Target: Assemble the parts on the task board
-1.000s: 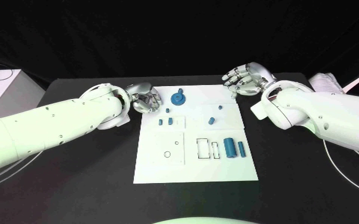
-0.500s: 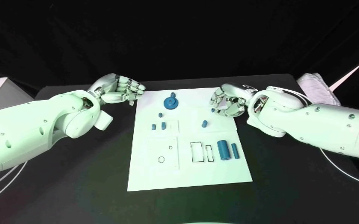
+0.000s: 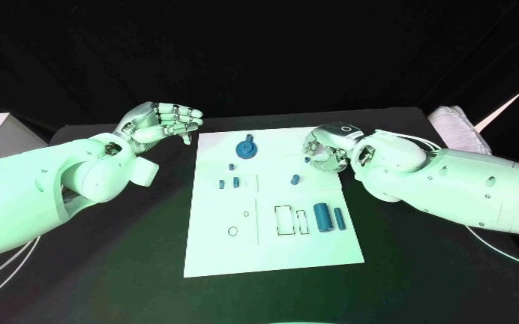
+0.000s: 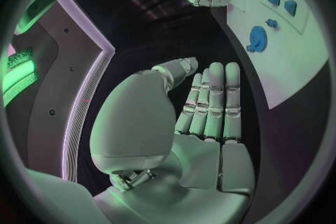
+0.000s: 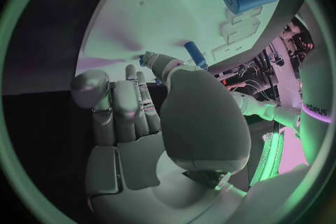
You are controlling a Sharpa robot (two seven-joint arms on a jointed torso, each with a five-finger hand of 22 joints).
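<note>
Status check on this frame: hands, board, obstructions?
Left hand open, off the task board. Right hand empty over the board's edge. Parts loose. Nothing in the way.

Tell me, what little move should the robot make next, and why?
Probably lower the right hand onto the small part just beside it. Both hands hold nothing, the left hand is off the board, and loose parts lie unassembled.

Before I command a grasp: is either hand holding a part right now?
No. The left hand is open and empty; the right hand hovers over the task board, holding nothing.
</note>
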